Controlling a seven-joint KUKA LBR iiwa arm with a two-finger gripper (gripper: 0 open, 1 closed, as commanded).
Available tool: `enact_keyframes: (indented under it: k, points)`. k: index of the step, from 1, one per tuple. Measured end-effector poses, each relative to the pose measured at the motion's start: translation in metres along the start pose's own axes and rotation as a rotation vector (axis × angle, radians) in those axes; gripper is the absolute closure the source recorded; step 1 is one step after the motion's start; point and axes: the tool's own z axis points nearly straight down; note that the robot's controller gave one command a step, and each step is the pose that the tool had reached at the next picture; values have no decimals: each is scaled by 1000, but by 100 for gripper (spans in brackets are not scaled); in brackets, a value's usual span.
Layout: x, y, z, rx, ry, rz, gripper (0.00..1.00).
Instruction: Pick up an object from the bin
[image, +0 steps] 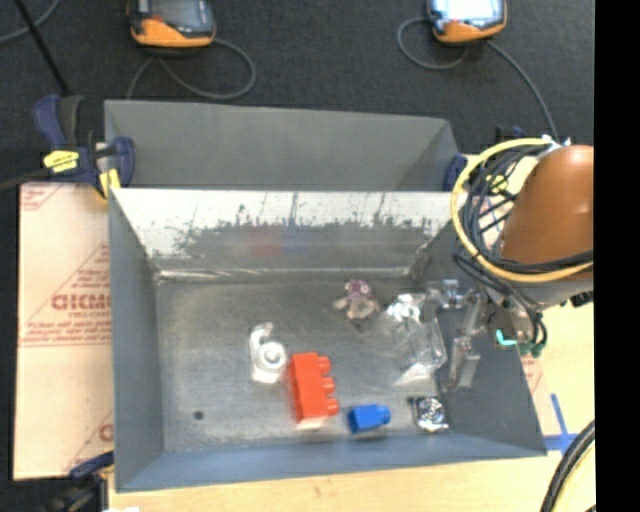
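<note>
Grey metal bin (200, 330): the gripper (455, 345) hangs low at its right side, just beside a clear plastic piece (412, 350). Its grip cannot be told. A silvery bit (430, 412), blue block (368, 418) and red brick (312, 387) lie near.

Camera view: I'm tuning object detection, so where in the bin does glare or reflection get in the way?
In the camera view, a pale band of reflected light runs across the bin's back wall; the metal floor gleams beside the gripper; the red block lies free of glare.
</note>
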Motion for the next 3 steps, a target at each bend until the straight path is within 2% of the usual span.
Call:
enact_keyframes:
  k: [1, 2, 3]
  points:
    - [-14, 20, 160, 1, -4, -355, 0]
    - [-4, 90, 157, 0, -1, -972, 0]
    - [-4, 89, 157, 1, -1, -971, 100]
